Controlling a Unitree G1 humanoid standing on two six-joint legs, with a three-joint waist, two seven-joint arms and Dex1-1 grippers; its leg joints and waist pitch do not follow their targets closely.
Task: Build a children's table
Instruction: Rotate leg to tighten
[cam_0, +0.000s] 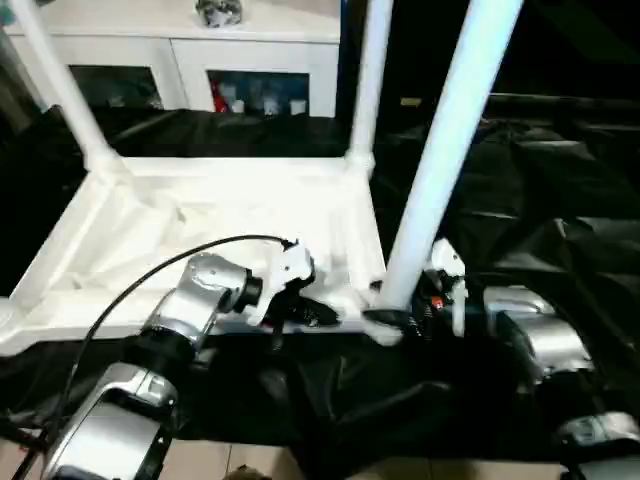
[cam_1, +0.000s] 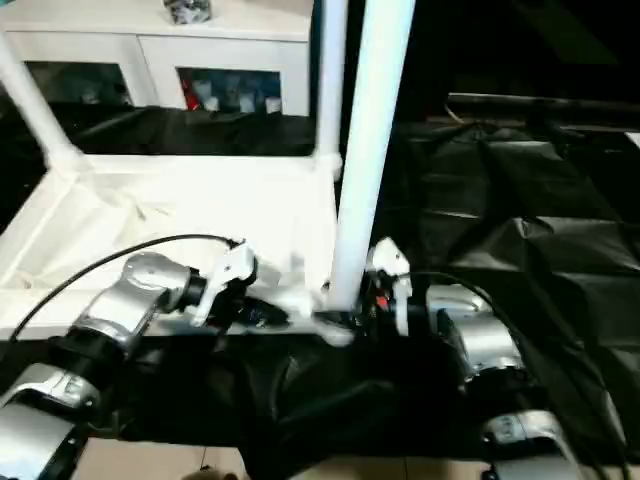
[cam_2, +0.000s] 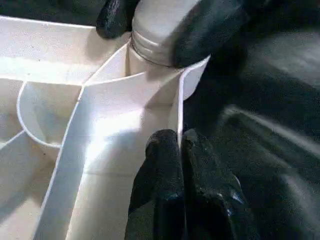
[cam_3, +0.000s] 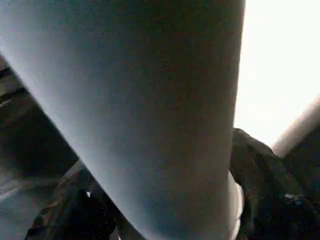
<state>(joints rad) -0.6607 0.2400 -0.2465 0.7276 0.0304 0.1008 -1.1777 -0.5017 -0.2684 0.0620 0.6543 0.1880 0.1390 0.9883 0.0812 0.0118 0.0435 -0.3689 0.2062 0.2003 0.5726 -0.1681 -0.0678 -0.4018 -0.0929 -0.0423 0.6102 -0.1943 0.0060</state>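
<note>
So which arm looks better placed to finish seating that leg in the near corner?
Probably the right. The right gripper already wraps the near leg at its base, above the corner socket. The left gripper is pinched shut on the tabletop's edge, steadying it.

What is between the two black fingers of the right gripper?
The base of a white leg stands between the right gripper fingers, at the tabletop near corner socket; the left wrist view shows the fingers on both sides of it.
</note>
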